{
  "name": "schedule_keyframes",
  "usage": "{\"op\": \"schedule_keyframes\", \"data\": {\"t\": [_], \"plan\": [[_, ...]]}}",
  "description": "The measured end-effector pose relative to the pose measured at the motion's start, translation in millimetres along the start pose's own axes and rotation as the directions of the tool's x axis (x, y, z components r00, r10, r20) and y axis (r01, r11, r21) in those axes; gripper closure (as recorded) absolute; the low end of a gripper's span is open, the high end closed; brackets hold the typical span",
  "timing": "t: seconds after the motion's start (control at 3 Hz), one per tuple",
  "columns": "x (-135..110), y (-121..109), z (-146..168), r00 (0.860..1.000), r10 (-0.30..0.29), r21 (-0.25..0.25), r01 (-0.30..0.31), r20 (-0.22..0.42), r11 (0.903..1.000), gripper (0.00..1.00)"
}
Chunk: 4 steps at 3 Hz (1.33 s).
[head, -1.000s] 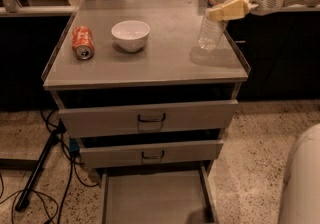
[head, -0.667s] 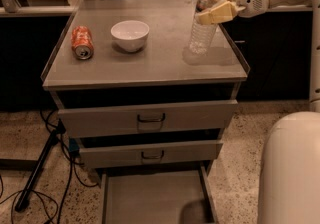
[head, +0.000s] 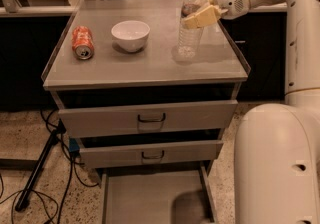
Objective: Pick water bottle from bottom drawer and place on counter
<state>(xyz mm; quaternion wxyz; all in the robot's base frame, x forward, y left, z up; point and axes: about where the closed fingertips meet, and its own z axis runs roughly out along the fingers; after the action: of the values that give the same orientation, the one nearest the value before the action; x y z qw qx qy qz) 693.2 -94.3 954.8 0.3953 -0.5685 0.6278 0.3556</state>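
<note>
The water bottle (head: 190, 25), clear with a white cap, stands upright on the right half of the counter (head: 145, 65). My gripper (head: 199, 17) reaches in from the upper right and its yellowish fingers (head: 205, 16) are closed around the bottle's upper body. The bottle's base seems to rest on the counter top. The bottom drawer (head: 152, 197) is pulled out at the lower middle and its tray shows nothing inside.
An orange can (head: 82, 43) lies on its side at the counter's left. A white bowl (head: 130, 35) stands in the counter's middle. Two upper drawers with dark handles (head: 151, 118) are slightly open. Cables and a stand leg (head: 37, 168) lie on the floor left. My white base (head: 277, 168) fills the right.
My gripper has carried the bottle leftward and down over the counter, from near the right edge to a spot closer to the bowl.
</note>
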Motion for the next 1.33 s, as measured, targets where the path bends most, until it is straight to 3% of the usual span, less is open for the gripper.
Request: {"op": "schedule_keyframes", "data": {"t": [1.33], "plan": [[29, -11, 30, 0.998, 0.058, -0.053, -0.059, -0.023, 0.9968, 1.0]]}}
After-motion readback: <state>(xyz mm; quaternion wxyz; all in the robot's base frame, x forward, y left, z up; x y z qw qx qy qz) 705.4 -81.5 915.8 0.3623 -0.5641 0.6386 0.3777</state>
